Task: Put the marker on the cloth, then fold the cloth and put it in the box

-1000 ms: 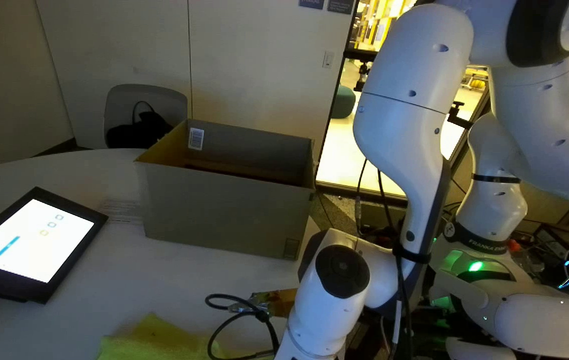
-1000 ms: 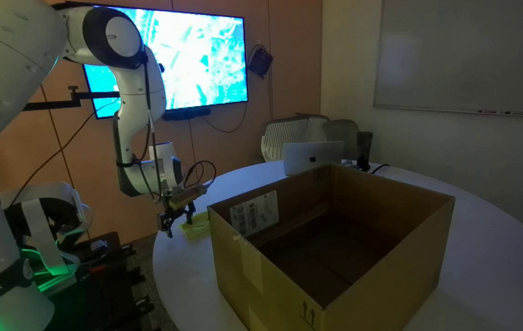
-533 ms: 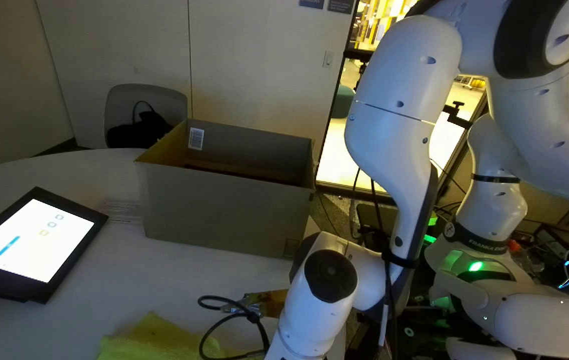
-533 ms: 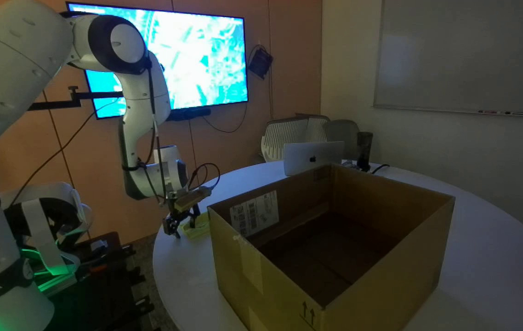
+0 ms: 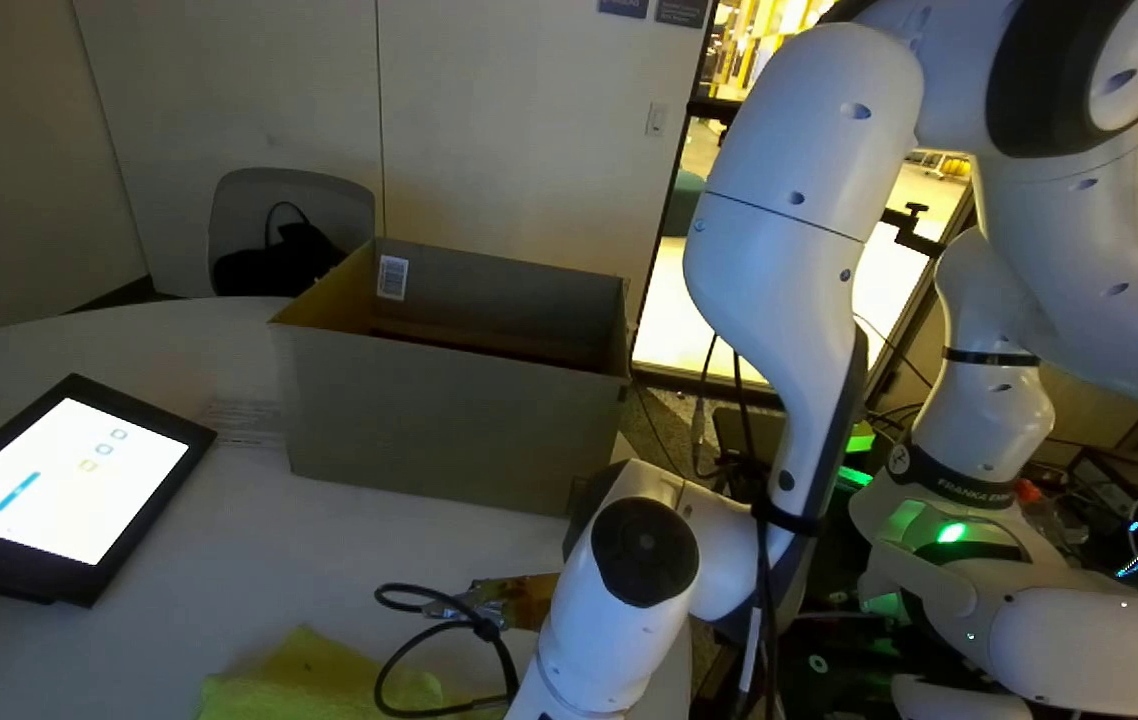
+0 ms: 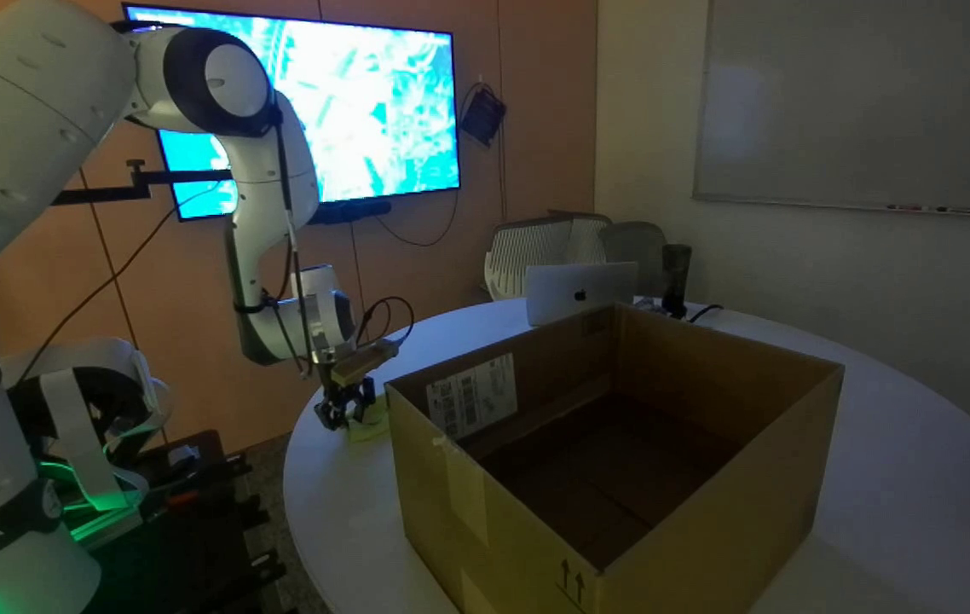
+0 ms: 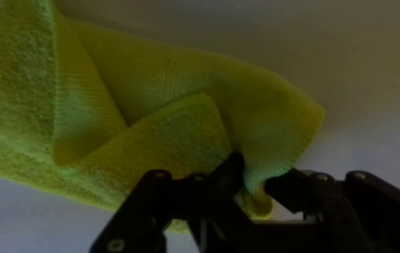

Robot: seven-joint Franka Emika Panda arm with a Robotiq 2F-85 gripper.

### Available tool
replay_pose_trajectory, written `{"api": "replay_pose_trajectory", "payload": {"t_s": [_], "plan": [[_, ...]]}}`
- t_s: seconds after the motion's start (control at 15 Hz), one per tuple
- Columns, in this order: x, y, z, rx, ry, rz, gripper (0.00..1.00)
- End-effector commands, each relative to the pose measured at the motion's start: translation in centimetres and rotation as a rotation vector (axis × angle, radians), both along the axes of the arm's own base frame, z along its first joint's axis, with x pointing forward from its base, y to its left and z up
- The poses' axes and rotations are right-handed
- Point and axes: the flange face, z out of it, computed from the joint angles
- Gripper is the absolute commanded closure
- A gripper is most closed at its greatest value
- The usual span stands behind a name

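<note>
Black gripper (image 7: 255, 181) is pinching a bunched part of the cloth (image 7: 172, 140)

In the wrist view the gripper is reaching in from the bottom edge, and its jaws are squeezing a narrow tuck of the yellow-green fabric, whose rounded end is poking out beneath them. The rest of the cloth is lying on the white table (image 5: 229, 580), doubled over itself: one fuzzy flap is overlapping a smoother, ribbed stretch, and creases are running across the middle. (Whether the pinched part is touching the table, these angles are not telling.)

In both exterior views the box (image 5: 449, 430) is standing upright on the same table, its top gaping and a white label (image 6: 472, 396) showing on an inner wall. The cloth is lying outside it, and in an exterior view a strip of the table is separating the two. The arm (image 5: 789, 250) is bending down over the table, while a black cable (image 5: 485, 629) is looping beside it and passing in front of the cloth in that view.

Left of the box there, a tablet (image 5: 79, 480) is showing a lit white screen. Behind the box a black bag (image 5: 269, 268) is sitting on a chair (image 5: 259, 200). In an exterior view a large wall screen (image 6: 357, 111) is shining behind the arm.
</note>
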Motion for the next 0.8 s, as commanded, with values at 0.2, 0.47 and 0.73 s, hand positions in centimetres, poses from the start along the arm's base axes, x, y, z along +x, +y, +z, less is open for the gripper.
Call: {"api": "replay_pose_trajectory", "payload": {"t_s": [0.2,0.47,0.73], "plan": [[1.9,-0.7,1.2,0.0,-0.034,-0.082,0.83],[4.0,-1.1,4.0,0.03,-0.092,-0.158,0.82],[6.3,-1.3,6.9,0.058,-0.157,-0.223,0.84]]}}
